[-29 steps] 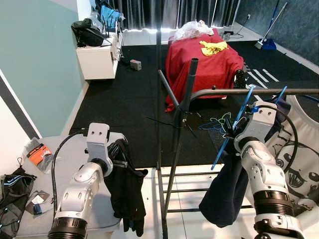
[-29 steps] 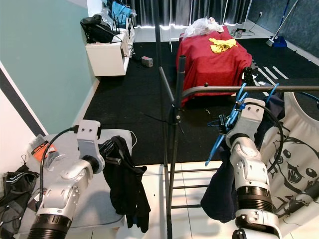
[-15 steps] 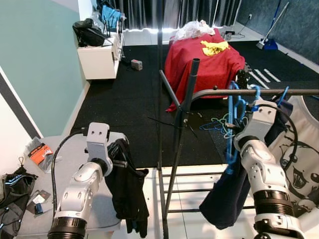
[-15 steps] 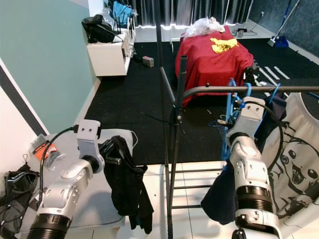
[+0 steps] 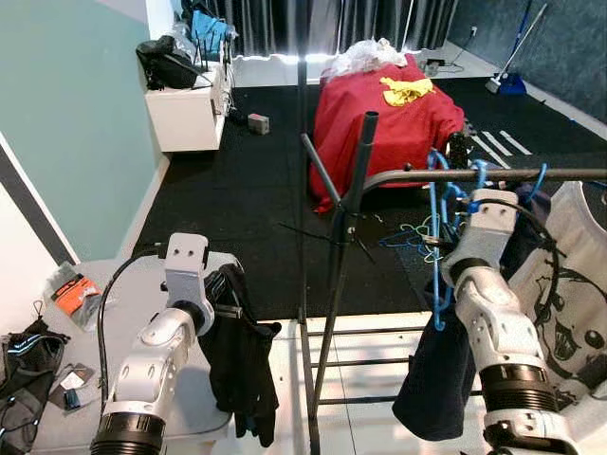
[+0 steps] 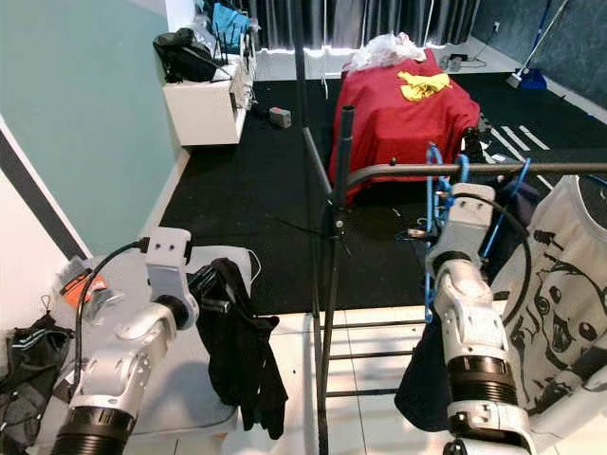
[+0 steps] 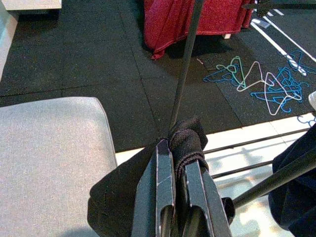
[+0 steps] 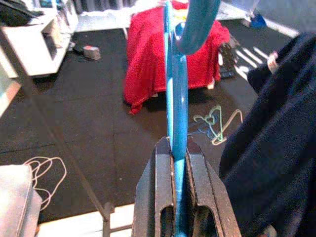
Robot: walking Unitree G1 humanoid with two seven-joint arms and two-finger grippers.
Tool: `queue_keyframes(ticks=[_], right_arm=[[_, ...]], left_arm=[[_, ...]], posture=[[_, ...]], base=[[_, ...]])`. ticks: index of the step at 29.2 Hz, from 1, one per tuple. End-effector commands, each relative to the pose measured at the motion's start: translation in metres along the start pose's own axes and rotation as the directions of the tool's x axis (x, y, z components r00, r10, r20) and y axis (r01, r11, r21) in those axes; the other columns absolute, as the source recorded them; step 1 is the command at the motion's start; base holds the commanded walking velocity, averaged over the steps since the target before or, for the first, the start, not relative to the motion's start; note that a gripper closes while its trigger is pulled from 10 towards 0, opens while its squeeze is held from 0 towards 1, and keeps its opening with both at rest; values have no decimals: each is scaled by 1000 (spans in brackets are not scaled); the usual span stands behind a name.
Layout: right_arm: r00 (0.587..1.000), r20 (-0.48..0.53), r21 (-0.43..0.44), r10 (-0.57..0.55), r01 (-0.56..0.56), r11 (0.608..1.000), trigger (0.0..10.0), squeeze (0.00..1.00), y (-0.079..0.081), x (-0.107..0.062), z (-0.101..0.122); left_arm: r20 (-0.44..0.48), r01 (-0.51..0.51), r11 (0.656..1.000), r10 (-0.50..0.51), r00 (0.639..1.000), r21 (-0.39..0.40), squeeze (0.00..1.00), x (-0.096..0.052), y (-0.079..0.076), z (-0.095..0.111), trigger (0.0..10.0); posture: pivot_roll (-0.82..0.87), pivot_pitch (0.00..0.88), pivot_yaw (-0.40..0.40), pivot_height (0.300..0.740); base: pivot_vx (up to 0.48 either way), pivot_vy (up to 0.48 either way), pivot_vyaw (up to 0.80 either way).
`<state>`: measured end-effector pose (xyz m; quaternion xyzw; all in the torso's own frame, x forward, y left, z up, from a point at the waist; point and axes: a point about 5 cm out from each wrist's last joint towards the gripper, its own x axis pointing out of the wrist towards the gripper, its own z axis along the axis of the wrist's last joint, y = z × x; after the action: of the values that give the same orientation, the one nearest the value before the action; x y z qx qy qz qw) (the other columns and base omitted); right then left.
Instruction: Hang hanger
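Fingers of the right gripper (image 8: 181,163) are pinching tight on the stem of a blue plastic hanger (image 5: 437,237), with the blue bar running straight up between the two black pads (image 8: 163,182). That hanger is empty; a separate dark navy garment (image 5: 438,379) is drooping below the arm on the near right. The arm is reaching up so the hanger's hook is sitting at the dark horizontal rail (image 5: 493,174) of the clothes rack; from where I'm standing the hook seems to be looping over the rail, though I can't tell whether it is bearing the weight yet. Holding the hanger by its neck is probably keeping it upright and the hook pointed at the rail.

Just to the right, a white printed shirt (image 5: 569,284) is already hanging from the same rail, so the new hanger is going in beside it, closer to the rack's upright pole (image 5: 353,190).

On the near left, the left gripper (image 7: 178,168) is clamping down on a bunched black garment (image 5: 237,360), which is dangling beside a grey upholstered seat (image 7: 44,158). I'd guess it is waiting there for its own turn.

Farther off, spare hangers (image 7: 256,81) are lying scattered on the black floor mat, near a red-draped table (image 5: 389,114).
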<state>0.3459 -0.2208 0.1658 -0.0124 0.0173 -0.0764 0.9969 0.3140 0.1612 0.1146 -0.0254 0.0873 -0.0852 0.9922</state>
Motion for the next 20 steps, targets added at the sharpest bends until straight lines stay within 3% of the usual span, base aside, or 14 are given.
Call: queue_keyframes(ticks=[1, 3, 8, 12, 14, 19, 20], right_arm=[[999, 36, -27, 36, -35, 999, 0, 0, 8, -3, 3], [992, 62, -69, 109, -105, 992, 0, 0, 26, -10, 2], [988, 59, -91, 144, -138, 986, 0, 0, 34, -13, 0], [984, -20, -39, 174, -175, 984, 0, 0, 46, -20, -21], [977, -116, 41, 178, -174, 984, 0, 0, 51, -27, -47], [973, -149, 70, 176, -167, 983, 0, 0, 50, -29, -56], [964, -191, 78, 183, -171, 982, 8471, 0, 49, -33, -65]], left_arm=[[9, 1, 1000, -1, 1000, 12, 0, 0, 3, 4, 10000], [6, -2, 1000, 2, 1000, 6, 0, -1, 1, 2, 10000], [5, -4, 1000, 4, 1000, 3, 0, -1, 1, 0, 10000], [3, -43, 999, 43, 999, -10, 0, -3, 2, -6, 10000], [3, -72, 996, 72, 997, -44, 0, -5, 2, -12, 10000], [0, -68, 996, 68, 998, -52, 0, -6, 1, -14, 10000], [-14, -66, 996, 66, 998, -62, 0, -7, 0, -19, 10000]], posture=[[-4, 0, 24, 740], [-3, 3, 22, 740], [-3, 3, 22, 740], [-7, 11, 13, 740], [-2, 12, 7, 740], [2, 14, 3, 740], [-3, 18, 0, 740]], base=[[0, 0, 0], [0, 0, 0], [0, 0, 0], [0, 0, 0], [0, 0, 0], [0, 0, 0], [0, 0, 0]])
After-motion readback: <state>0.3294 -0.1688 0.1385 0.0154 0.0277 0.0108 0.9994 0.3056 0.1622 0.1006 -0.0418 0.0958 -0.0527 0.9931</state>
